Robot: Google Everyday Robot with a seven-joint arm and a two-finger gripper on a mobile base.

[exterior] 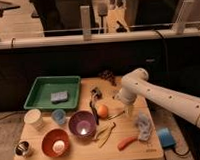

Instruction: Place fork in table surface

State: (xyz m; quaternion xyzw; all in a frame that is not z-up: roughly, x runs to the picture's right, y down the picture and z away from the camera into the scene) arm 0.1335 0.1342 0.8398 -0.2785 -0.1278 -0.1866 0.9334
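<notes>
The table surface (146,150) is a light tan wooden top. My gripper (129,111) hangs from the white arm (159,94) that reaches in from the right, and it points down just above the table's right middle. A thin pale utensil that looks like the fork (116,114) runs from the gripper tip toward an orange ball (102,111), low over the wood. I cannot tell whether it is held or lying there.
A green tray (42,99) with a grey sponge (58,97) stands at the back left. A purple bowl (83,124), a red bowl (55,142), a white cup (33,119), a metal cup (23,148), a grey cloth (143,125) and a blue sponge (166,137) stand around.
</notes>
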